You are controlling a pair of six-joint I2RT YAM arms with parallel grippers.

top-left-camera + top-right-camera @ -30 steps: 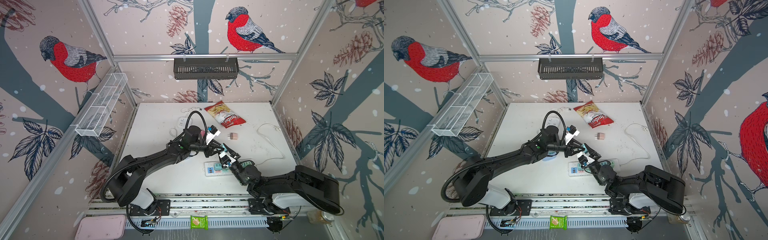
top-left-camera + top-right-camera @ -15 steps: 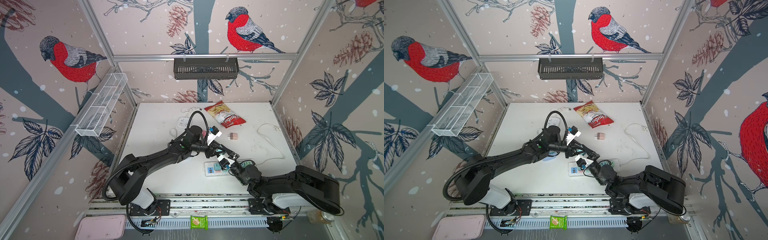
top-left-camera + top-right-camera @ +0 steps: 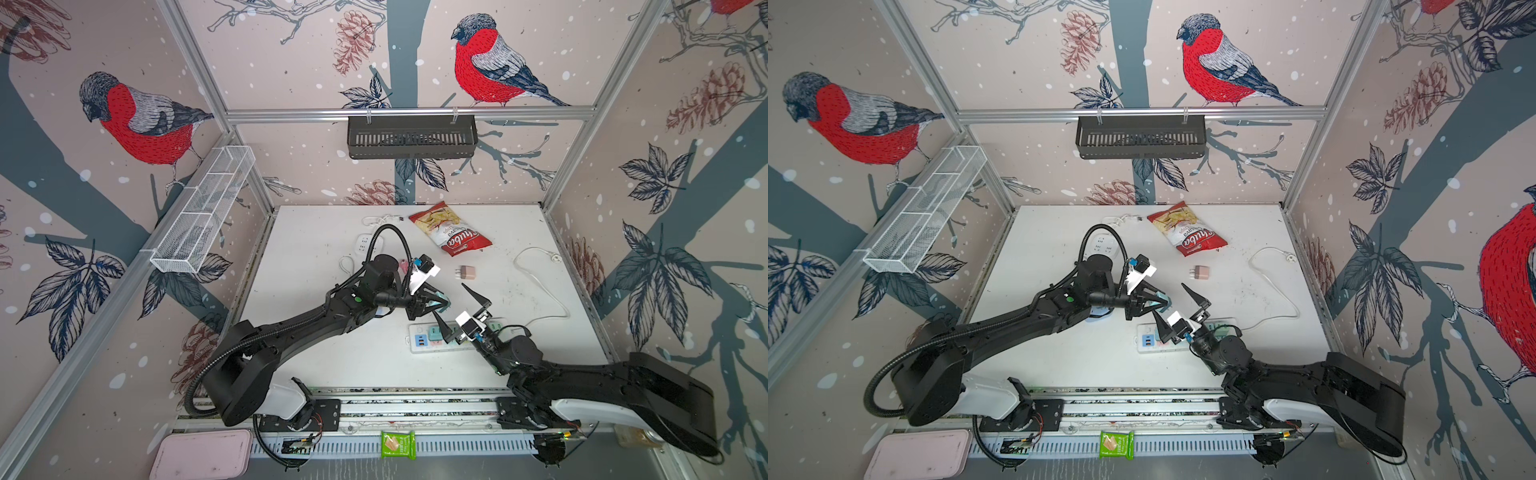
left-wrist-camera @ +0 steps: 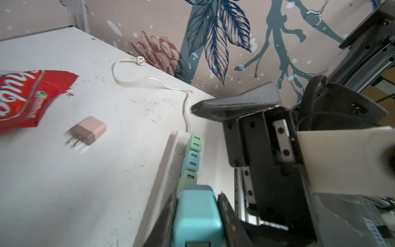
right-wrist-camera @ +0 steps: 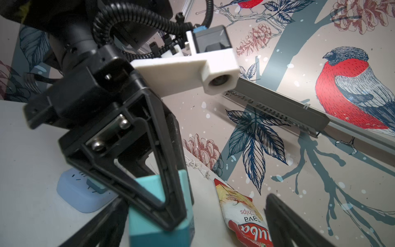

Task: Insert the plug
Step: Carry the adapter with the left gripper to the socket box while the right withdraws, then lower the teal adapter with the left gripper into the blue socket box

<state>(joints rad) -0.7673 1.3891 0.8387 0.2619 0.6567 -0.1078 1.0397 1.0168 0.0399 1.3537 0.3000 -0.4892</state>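
A white socket block (image 3: pixel 365 243) lies toward the back edge of the tabletop (image 3: pixel 316 257), left of centre. Nearer the middle, the left gripper (image 3: pixel 439 306) is pressed together on the teal plug (image 4: pixel 196 218), one finger on each side face. The plug sits just behind the left end of the white power strip (image 3: pixel 430 348) and is in none of its sockets. The strip lies along the front edge and carries small coloured plugs (image 4: pixel 193 162) in a row. Over the strip the right gripper (image 3: pixel 458 310) is spread wide with nothing between its fingers, close to the teal plug but apart from it. Behind it lie a pink adapter (image 3: pixel 465 272) and a red chips bag (image 3: pixel 451 235), and a white cable (image 3: pixel 540 286) curls toward the right edge
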